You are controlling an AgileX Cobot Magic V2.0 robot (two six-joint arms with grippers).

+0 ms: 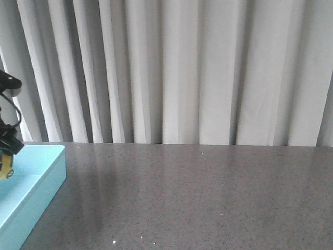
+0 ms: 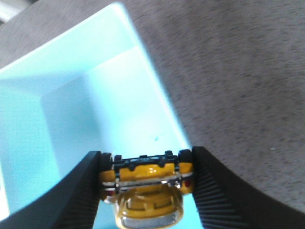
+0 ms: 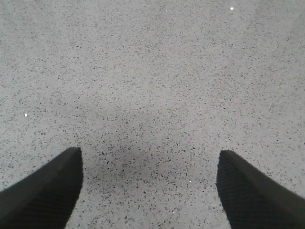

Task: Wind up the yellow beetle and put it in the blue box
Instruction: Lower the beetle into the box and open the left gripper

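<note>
The yellow beetle (image 2: 147, 188) is clamped between the two black ribbed fingers of my left gripper (image 2: 145, 167), wheels pressed against the pads, its yellow body pointing down toward the box. It hangs above the inside of the blue box (image 2: 71, 109). In the front view a sliver of the yellow beetle (image 1: 6, 167) shows at the far left edge under the left gripper (image 1: 5, 156), over the blue box (image 1: 36, 182). My right gripper (image 3: 148, 191) is open over bare speckled tabletop, holding nothing.
The grey speckled table (image 1: 197, 198) stretches from the box to the right edge. Pale pleated curtains (image 1: 177, 67) hang behind the table's far edge. The box's right wall (image 2: 159, 90) runs close beside the gripped car.
</note>
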